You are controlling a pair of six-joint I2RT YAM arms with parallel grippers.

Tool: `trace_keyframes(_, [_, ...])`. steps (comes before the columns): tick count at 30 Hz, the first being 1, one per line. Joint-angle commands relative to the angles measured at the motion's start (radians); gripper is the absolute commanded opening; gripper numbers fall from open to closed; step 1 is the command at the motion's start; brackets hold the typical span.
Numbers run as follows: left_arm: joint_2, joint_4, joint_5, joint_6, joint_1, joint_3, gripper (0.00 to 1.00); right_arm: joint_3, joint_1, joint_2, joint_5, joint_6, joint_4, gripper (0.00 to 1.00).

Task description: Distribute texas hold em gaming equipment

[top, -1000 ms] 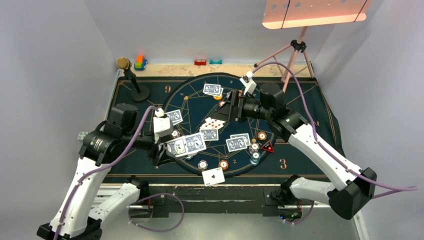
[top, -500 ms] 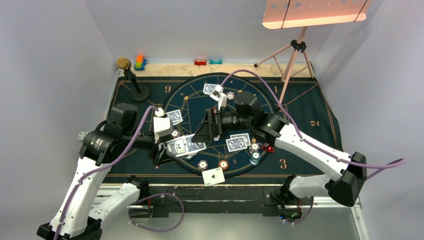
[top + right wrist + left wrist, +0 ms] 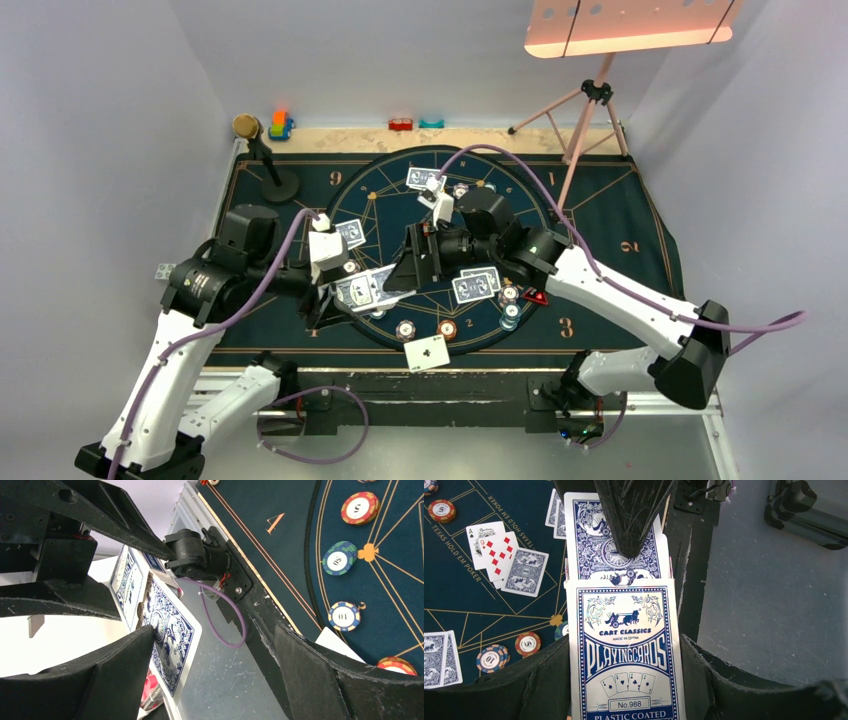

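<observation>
Card box [image 3: 624, 660] reading CART CLASSICS, clamped in left gripper [image 3: 335, 300], right gripper [image 3: 400, 272] apart

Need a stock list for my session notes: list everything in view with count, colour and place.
mat: one, dark blue, under the cards
face-down cards: at least three pairs, blue-and-white backs, round the mat's circle
face-up cards: at least three, white, near edge and mid-mat
poker chips: several, striped white, orange-brown, teal, inside the circle
triangular marker: one, red-black, right of centre
microphone: one, gold-headed, far left
toy blocks: several, red, teal, orange, far edge
pink stand: one, far right
card box: one, blue-white, in the left gripper
left gripper: shut on the box
right gripper: open, at the box's cards
</observation>
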Motion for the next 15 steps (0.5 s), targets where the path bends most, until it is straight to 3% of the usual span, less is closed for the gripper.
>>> trace_keyframes(1, [-0.003,0.044,0.048,-0.014,0.007,0.023,0.0,0.043,-0.002,-0.051,0.085,-0.035,-0.066,0.9])
trace_keyframes(8, [-0.004,0.042,0.052,-0.015,0.007,0.026,0.0,0.046,-0.01,-0.075,0.109,-0.023,-0.07,0.76])
trace_keyframes(15, [-0.012,0.04,0.046,-0.011,0.007,0.015,0.0,0.032,-0.028,-0.124,0.107,0.019,-0.025,0.5])
